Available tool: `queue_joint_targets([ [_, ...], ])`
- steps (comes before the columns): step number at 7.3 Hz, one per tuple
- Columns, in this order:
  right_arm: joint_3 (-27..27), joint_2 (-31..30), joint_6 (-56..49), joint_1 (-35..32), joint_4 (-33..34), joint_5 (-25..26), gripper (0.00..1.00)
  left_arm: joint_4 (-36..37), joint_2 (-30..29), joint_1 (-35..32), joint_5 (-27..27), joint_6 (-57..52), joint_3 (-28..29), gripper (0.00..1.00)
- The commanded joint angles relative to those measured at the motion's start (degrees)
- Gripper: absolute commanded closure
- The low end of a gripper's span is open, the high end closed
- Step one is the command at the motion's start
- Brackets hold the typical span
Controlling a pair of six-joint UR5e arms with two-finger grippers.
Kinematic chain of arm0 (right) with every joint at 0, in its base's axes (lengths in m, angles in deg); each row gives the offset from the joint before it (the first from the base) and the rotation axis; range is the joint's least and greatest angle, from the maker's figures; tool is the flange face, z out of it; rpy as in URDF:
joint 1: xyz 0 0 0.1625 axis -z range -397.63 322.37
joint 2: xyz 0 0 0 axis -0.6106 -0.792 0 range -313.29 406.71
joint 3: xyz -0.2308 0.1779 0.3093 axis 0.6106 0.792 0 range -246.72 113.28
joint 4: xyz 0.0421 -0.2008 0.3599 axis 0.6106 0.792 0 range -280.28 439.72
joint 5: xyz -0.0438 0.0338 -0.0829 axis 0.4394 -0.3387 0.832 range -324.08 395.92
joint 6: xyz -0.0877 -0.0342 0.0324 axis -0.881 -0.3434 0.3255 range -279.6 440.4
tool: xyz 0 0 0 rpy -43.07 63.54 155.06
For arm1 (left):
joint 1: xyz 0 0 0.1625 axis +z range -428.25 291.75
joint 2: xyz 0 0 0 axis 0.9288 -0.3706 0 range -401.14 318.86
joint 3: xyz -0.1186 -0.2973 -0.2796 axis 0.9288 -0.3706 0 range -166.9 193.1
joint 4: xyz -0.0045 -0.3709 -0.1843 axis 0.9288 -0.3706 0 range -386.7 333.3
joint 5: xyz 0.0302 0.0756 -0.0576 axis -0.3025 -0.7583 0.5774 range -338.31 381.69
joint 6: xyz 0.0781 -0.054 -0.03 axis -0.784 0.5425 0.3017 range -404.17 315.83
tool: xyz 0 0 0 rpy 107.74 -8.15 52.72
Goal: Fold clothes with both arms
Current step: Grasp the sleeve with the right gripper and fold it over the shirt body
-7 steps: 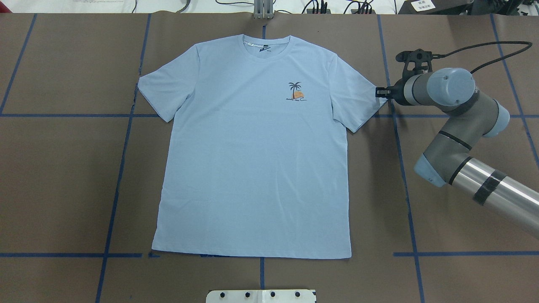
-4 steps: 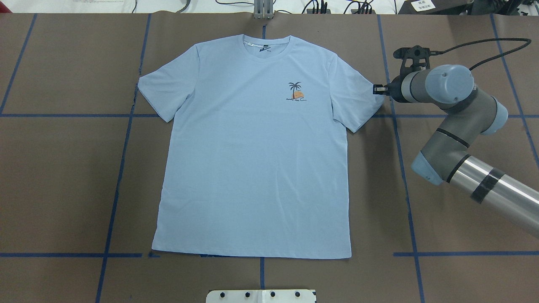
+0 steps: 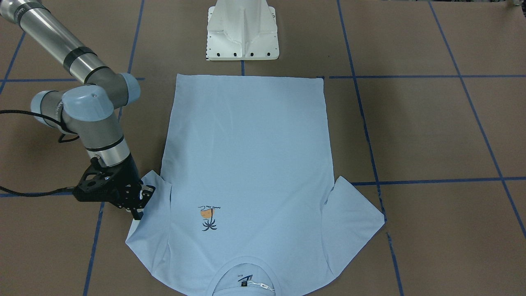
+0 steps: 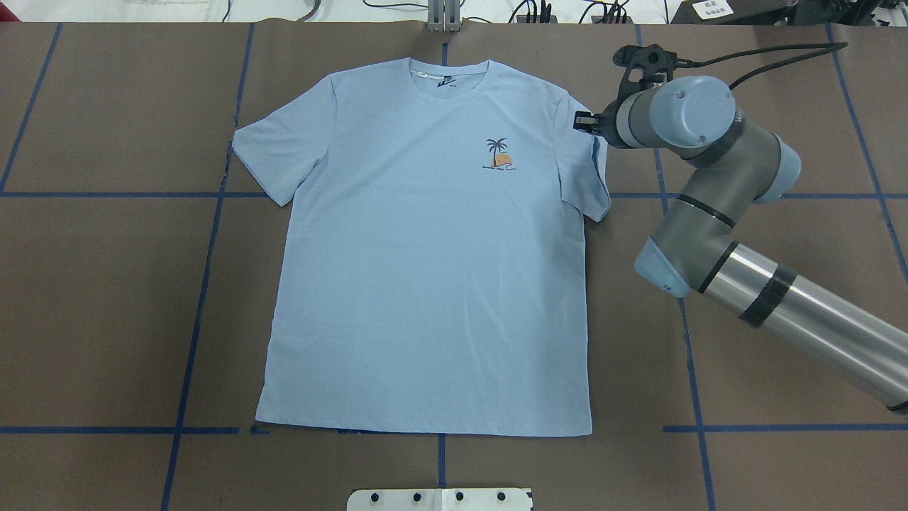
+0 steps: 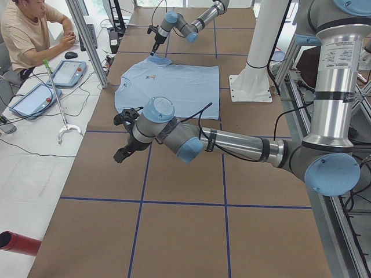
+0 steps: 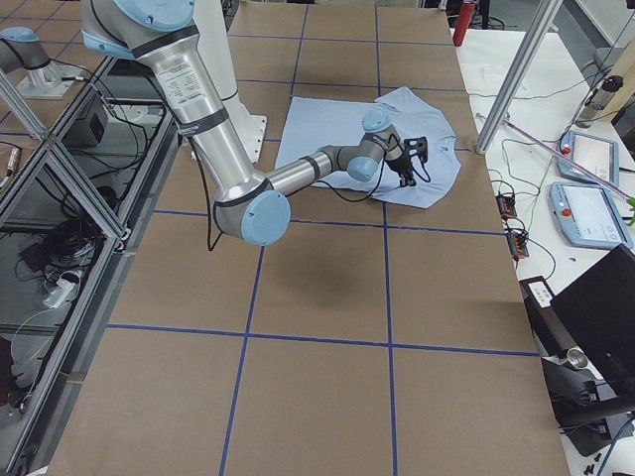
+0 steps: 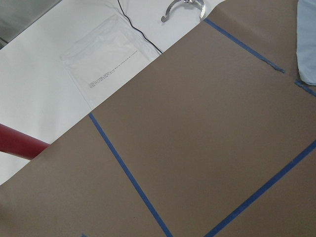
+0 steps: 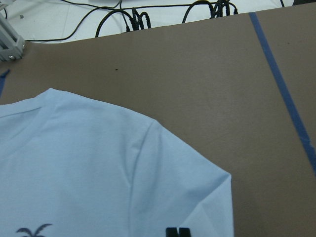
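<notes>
Centrally in the overhead view, the T-shirt point(image 4: 425, 270) is laid flat and front up on the brown table point(image 4: 106, 298). Its long axis is run from top to bottom of the frame, with the collar point(image 4: 448, 71) pointed at the upper edge and the hem point(image 4: 425, 429) toward the lower edge. The palm print point(image 4: 499, 155) is seen right of centre.

At the shirt's upper right, the right gripper point(image 4: 580, 121) is closed to a pinch on the edge of the sleeve point(image 4: 585, 170), which is folded partly inward. In the right wrist view only the fingertips point(image 8: 177, 232) are shown, close together on the cloth at the bottom edge.

The table is marked into squares by blue tape point(image 4: 191, 341). A white base point(image 3: 242, 31) is bolted at the top centre of the front-facing view. Cables point(image 4: 539, 11) are strung along the overhead view's top edge. A seated person point(image 5: 26, 35) is seen at the upper left of the left side view.

The left gripper point(image 5: 120, 155) is shown only in that side view, over bare table well apart from the shirt. Whether it is open cannot be told. The collar is cut off by the bottom edge of the front-facing view.
</notes>
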Motion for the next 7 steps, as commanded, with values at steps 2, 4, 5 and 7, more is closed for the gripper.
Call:
queue_joint_targets([
  [2, 2.07, 5.80, 5.00, 8.77, 1.18, 10.80, 1.00, 0.00, 0.03, 0.00, -0.01, 0.00, -0.16, 0.00],
  [4, 2.60, 6.07, 4.83, 10.28, 1.26, 11.80, 1.00, 0.00, 0.12, -0.09, -0.01, 0.00, -0.16, 0.00],
  [5, 3.04, 6.16, 4.74, 10.29, 1.26, 12.07, 1.00, 0.00, 0.12, -0.09, -0.01, 0.09, -0.16, 0.00],
  [7, 6.10, 8.17, 5.44, 10.20, 1.26, 12.24, 1.00, 0.00, 0.12, 0.00, -0.01, 0.09, -0.16, 0.00],
])
